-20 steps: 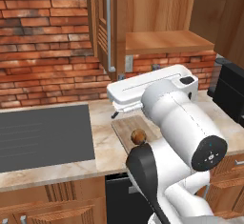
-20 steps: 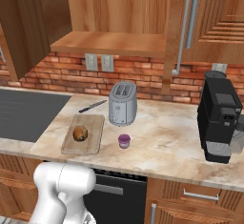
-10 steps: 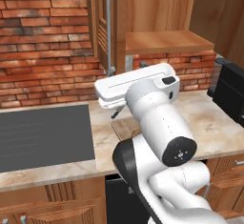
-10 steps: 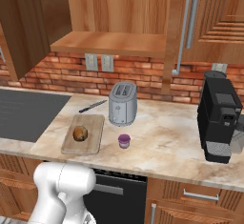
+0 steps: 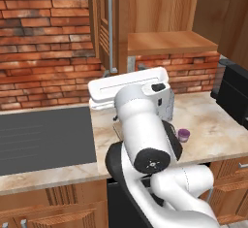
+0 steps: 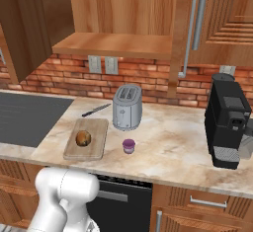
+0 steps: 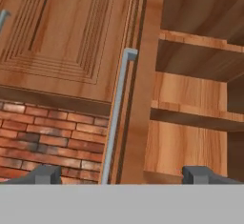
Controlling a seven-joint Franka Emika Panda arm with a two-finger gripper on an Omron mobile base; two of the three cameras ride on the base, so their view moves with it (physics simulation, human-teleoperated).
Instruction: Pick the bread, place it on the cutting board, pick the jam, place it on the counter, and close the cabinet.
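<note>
The bread (image 6: pixel 83 138), a dark-brown roll, lies on the light-wood cutting board (image 6: pixel 94 149). The purple jam (image 6: pixel 129 146) stands on the marble counter (image 6: pixel 173 152) just right of the board, in front of the toaster; the jam (image 5: pixel 183 135) also peeks out beside my arm. The wooden cabinet stands open, its bare shelf (image 6: pixel 116 44) exposed. My gripper (image 7: pixel 123 175) is open and holds nothing. It faces the edge-on cabinet door (image 7: pixel 138 99) and its silver bar handle (image 7: pixel 116 118), a short way off. In the left base view that door's handle (image 5: pixel 112 33) rises above my white forearm (image 5: pixel 131 84).
A silver toaster (image 6: pixel 127 106) stands behind the board, with a dark knife (image 6: pixel 96 109) to its left. A black coffee machine (image 6: pixel 227 120) occupies the right end of the counter. The dark grey cooktop (image 6: pixel 24 117) lies to the left. A second cabinet door (image 6: pixel 20 23) hangs open at right.
My arm has swung left across the left base view, carrying the hand toward the open cabinet door. Bread, board and jam have stayed put.
</note>
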